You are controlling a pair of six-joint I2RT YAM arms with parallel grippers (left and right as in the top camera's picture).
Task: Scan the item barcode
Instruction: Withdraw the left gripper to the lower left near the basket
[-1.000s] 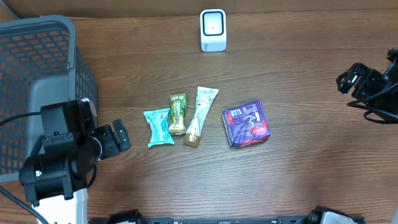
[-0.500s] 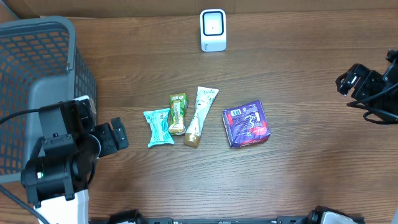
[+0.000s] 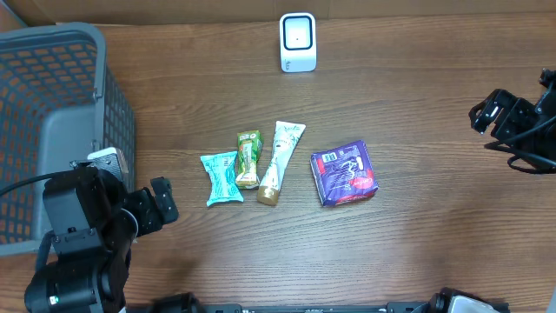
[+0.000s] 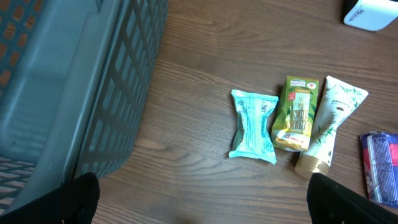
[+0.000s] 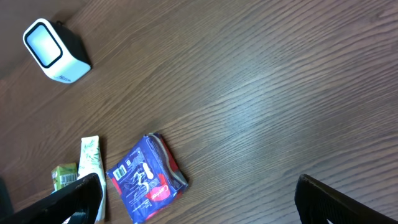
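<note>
Left gripper (image 3: 156,204) at eight o'clock and right gripper (image 3: 495,111) at three o'clock are hovering, jaws apart, flanking the packets (image 3: 345,172).

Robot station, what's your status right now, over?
Left gripper, right gripper open, empty. Teal packet, green packet, tube, purple packet untouched. Scanner beyond, nothing blocking.

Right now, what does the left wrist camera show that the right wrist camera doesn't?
Only the left wrist view shows the grey basket and the teal packet lying beside the green packet. Only the right wrist view shows the white scanner whole, screen included; the left wrist view catches just its corner. Both show the green packet, the white tube and the purple packet on the wooden table, though the purple one is cut off at the left wrist view's edge.
</note>
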